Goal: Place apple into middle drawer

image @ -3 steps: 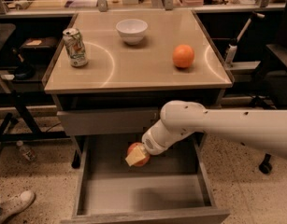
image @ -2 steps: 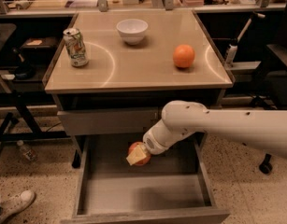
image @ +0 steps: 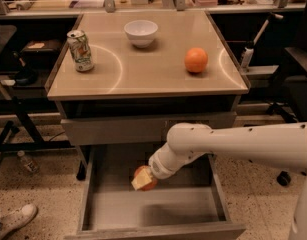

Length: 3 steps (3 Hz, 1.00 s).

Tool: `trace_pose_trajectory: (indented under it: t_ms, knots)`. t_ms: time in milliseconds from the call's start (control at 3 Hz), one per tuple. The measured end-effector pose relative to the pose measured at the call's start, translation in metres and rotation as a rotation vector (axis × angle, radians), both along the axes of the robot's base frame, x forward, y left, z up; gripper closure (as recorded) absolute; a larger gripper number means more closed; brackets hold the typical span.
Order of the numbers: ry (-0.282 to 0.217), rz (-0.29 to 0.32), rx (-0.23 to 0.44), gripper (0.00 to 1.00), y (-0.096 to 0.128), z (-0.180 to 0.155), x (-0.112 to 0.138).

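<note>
The middle drawer is pulled open below the cabinet top, its flat grey-brown floor showing. My white arm reaches in from the right. My gripper is over the drawer's middle, shut on the red apple with yellowish patches, and holds it above the drawer floor. The fingers cover part of the apple.
On the cabinet top stand a drink can at the left, a white bowl at the back and an orange fruit at the right. A closed drawer front sits above the open drawer. A shoe is at the lower left.
</note>
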<state>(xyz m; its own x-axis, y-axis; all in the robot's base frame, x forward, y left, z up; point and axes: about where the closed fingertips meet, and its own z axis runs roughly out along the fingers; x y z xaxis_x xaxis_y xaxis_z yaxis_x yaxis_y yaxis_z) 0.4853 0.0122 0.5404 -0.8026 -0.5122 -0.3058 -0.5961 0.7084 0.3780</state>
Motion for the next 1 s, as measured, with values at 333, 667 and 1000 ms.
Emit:
trace_pose_trajectory:
  t_ms: [333,667,1000]
  knots:
    - [0.036,-0.039,-0.016,1.0,0.006,-0.037,-0.01]
    - [0.064,-0.062,-0.022,1.0,0.011,-0.065,-0.014]
    - [0.103,-0.072,-0.019,1.0,0.013,-0.093,-0.021]
